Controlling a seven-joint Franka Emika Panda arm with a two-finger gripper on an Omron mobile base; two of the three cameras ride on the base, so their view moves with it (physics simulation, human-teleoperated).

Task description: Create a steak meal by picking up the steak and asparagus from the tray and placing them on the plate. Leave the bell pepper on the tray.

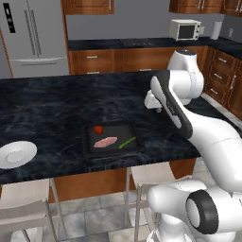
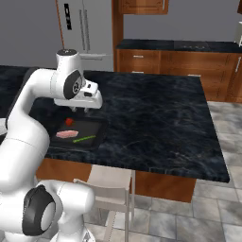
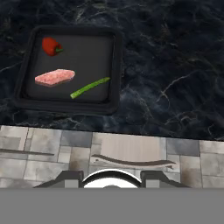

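Tray [image 1: 90,142] near the surface's front edge, all three foods aboard.
Steak [image 3: 54,77], asparagus [image 3: 89,87] await transfer to the plate [image 1: 16,153]; fingers' state probably empty, cannot tell.

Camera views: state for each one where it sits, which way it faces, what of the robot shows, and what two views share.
Left base view: behind the arm's left, facing forward and down at the dark marble counter, the round white plate and the black rectangular tray; white arm at right.
Right base view: behind the arm's right, facing the same counter; arm at left.
Hand view: on the hand, above the counter's near edge, looking down.
Shared by all three: tray with flat pink steak, thin green asparagus and small red bell pepper.
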